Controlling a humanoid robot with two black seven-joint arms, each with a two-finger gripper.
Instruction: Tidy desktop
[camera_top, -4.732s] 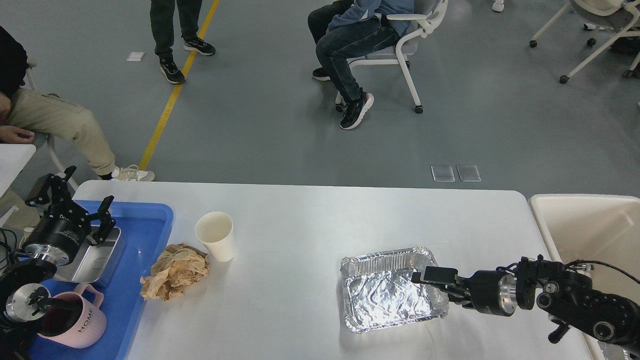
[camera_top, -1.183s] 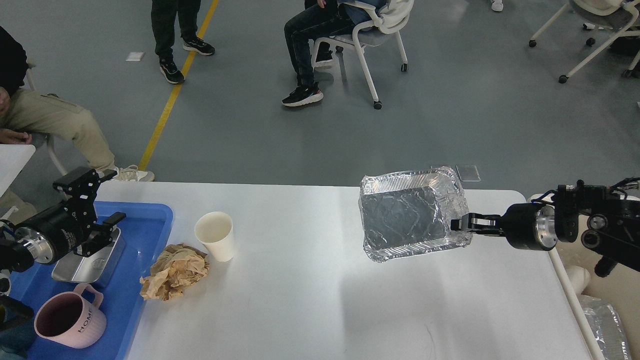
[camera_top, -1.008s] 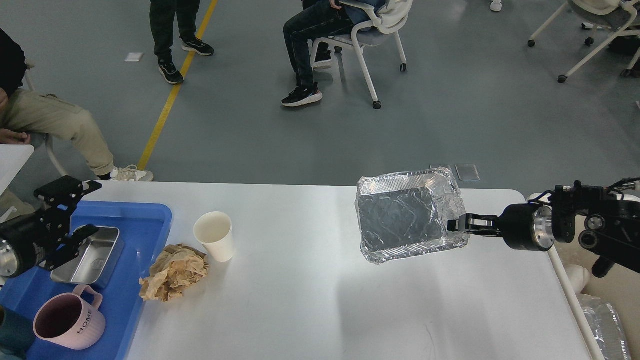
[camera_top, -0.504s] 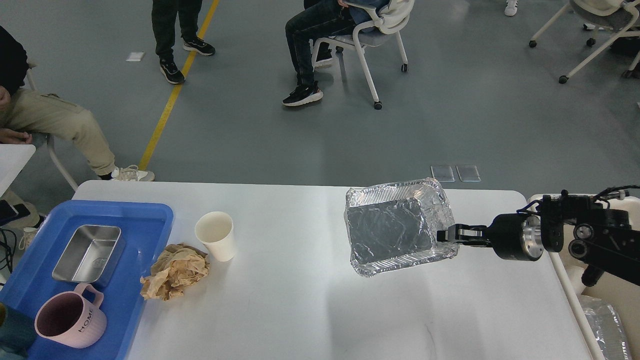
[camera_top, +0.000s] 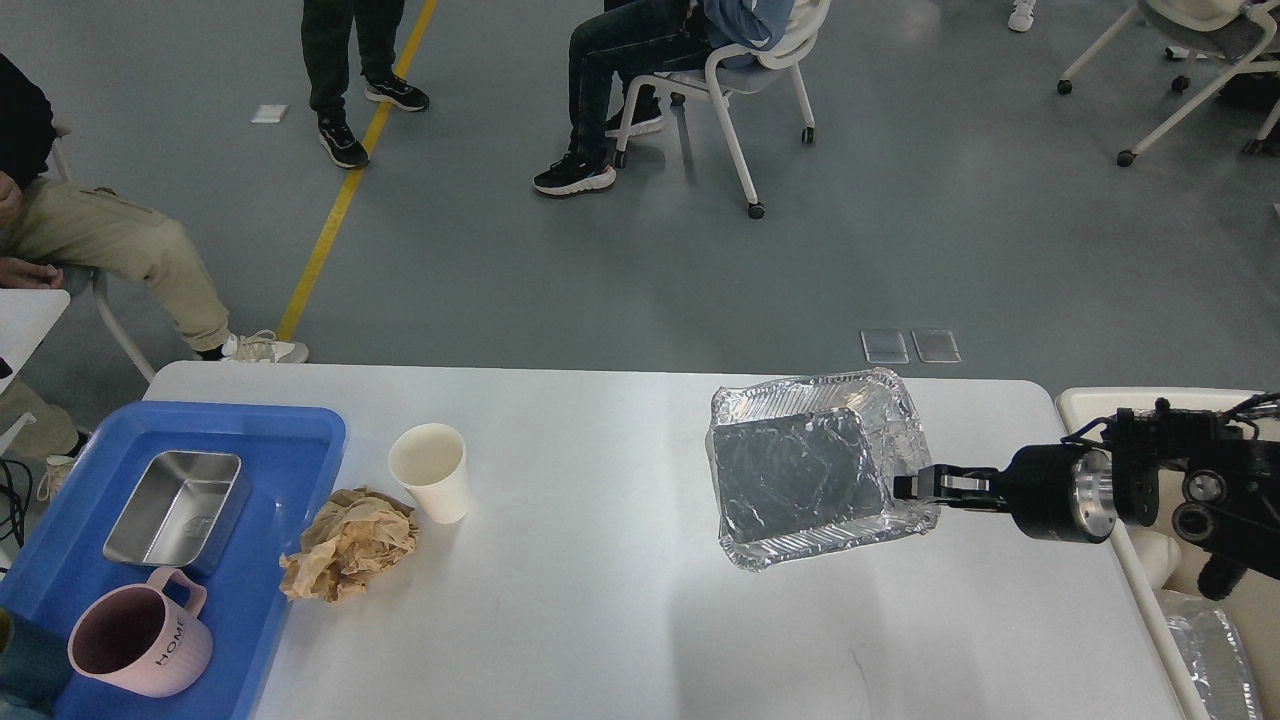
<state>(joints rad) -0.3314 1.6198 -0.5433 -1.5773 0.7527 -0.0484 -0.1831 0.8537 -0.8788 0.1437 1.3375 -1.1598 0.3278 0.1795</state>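
Note:
The white desktop (camera_top: 600, 620) fills the lower part of the head view. My right gripper (camera_top: 915, 486) is shut on the right rim of a crumpled foil tray (camera_top: 800, 470) and holds it lifted and tilted above the right side of the desktop. A white paper cup (camera_top: 432, 471) stands upright at the left of centre. A crumpled brown paper ball (camera_top: 350, 542) lies just left of and in front of it. My left gripper is out of view.
A blue tray (camera_top: 270, 560) at the left edge holds a steel box (camera_top: 178, 506) and a pink mug (camera_top: 135, 646). A cream bin (camera_top: 1160, 400) stands off the desktop's right edge. People and chairs are on the floor behind.
My left arm has pulled back out of view from over the blue tray. My right gripper has kept the foil tray lifted off the desktop and shifted it a little right in the last half second.

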